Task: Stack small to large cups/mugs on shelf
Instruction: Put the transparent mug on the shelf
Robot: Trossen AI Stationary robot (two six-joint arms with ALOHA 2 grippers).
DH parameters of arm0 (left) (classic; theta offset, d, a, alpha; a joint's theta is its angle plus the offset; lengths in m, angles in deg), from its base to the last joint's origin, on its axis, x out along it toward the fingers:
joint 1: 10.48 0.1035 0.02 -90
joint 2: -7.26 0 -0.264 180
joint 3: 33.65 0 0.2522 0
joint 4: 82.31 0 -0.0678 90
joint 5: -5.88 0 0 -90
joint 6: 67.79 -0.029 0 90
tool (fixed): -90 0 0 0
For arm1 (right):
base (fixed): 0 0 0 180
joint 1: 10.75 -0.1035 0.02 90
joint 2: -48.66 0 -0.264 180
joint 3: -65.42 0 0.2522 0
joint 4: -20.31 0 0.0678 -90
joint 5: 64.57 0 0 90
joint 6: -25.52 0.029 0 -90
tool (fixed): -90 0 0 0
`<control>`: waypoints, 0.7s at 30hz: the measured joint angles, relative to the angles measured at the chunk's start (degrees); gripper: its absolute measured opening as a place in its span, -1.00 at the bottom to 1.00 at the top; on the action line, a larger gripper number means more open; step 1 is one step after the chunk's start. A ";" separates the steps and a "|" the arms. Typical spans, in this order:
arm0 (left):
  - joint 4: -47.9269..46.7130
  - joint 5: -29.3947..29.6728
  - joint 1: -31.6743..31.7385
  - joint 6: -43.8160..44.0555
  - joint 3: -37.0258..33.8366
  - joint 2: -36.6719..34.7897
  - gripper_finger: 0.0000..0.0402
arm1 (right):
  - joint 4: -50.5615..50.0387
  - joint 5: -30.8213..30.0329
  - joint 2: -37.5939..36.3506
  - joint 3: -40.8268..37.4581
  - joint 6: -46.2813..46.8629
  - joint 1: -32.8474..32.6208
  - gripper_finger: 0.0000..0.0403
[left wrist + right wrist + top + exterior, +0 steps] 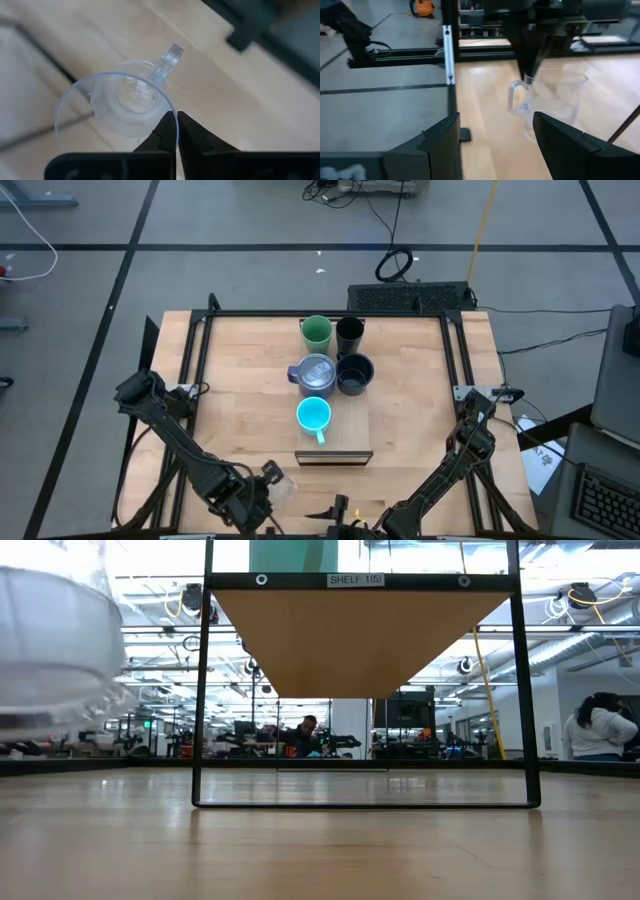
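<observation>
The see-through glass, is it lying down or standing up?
Upright. The left gripper is pinching the rim of the clear glass; the right wrist view shows its walls and handle vertical, lifted off the table.

The left gripper [176, 131] is held at the table's near edge, fingers pinched on the rim of the small clear glass [120, 102]. The right gripper [495, 145] is moving beside it, fingers spread.

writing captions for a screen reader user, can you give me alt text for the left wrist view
The left hand, fingers pinched together on the rim of a small clear glass with a handle, holds it over the light-wood table. A thin dark frame bar crosses the wood on one side, and a dark blurred shape lies beyond the table edge.
</observation>
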 joint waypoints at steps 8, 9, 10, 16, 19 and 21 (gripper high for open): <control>-3.87 3.10 -1.90 31.58 3.28 -0.04 -0.98 | 4.72 -3.19 0.04 0.02 -7.32 1.84 0.21; -3.89 3.11 -2.06 34.77 3.28 -0.04 -0.98 | 4.97 -3.16 0.04 0.02 -7.84 2.22 0.21; -3.78 3.25 -2.27 37.81 3.28 -0.04 -0.99 | 5.28 -3.21 0.07 0.02 -8.44 2.67 0.21; -3.67 6.39 -3.05 50.25 3.28 -0.05 -0.98 | 5.64 -3.21 0.09 0.02 -8.98 4.61 0.21; -3.67 7.77 -3.37 55.81 3.28 -0.11 -0.98 | 5.66 -3.17 0.09 0.02 -8.62 5.37 0.21; -3.67 8.52 -3.38 59.28 3.28 -0.11 -0.98 | 5.58 -3.11 0.10 0.02 -8.68 5.77 0.20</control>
